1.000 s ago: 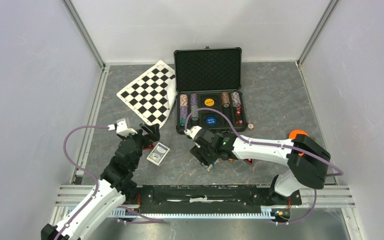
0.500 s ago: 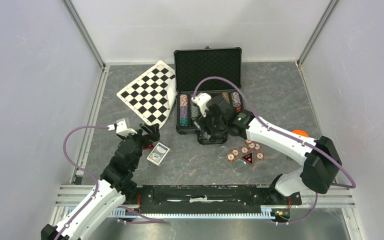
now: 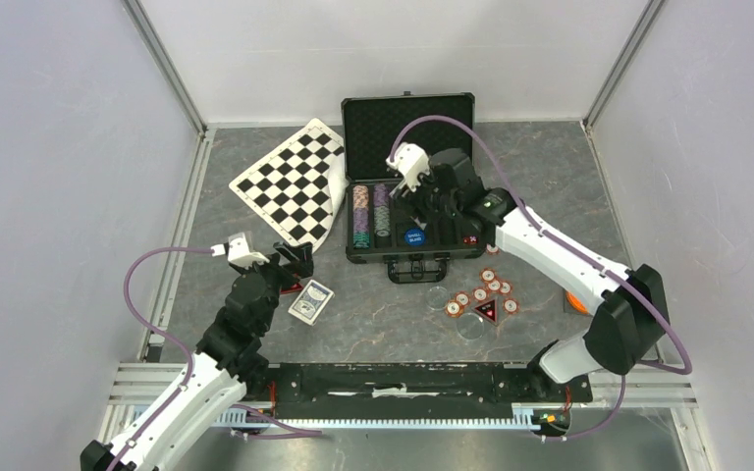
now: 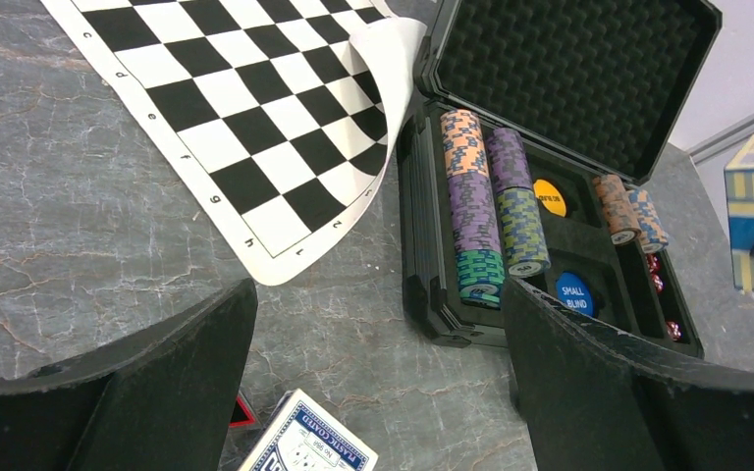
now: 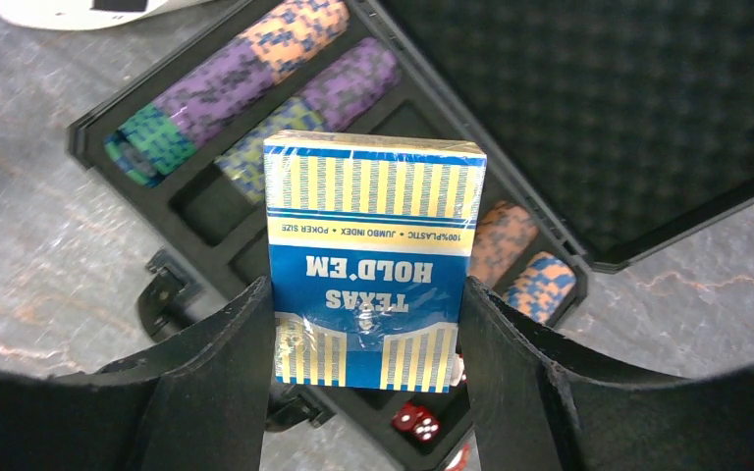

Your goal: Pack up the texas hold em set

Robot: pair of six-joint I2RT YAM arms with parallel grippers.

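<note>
The black case (image 3: 407, 126) lies open at the back, its foam tray holding rows of striped chips (image 4: 476, 211), a blue small-blind button (image 4: 573, 292) and red dice (image 5: 414, 420). My right gripper (image 5: 368, 294) is shut on a blue-and-yellow Texas Hold'em card deck (image 5: 373, 245), held upright above the tray's middle compartments (image 3: 430, 201). My left gripper (image 4: 378, 294) hangs open over the table left of the case, holding nothing. A second boxed deck (image 3: 311, 301) lies on the table just under it. Several loose chips (image 3: 481, 292) sit in front of the case.
A black-and-white checkered board (image 3: 290, 182) lies left of the case, one corner curled against it. A black triangular marker (image 3: 486, 311) rests among the loose chips. An orange object (image 3: 577, 302) shows partly behind my right arm. Walls enclose three sides.
My right arm has swung from the table in front of the case up over the open tray, carrying the deck and uncovering the loose chips. The left arm has not moved.
</note>
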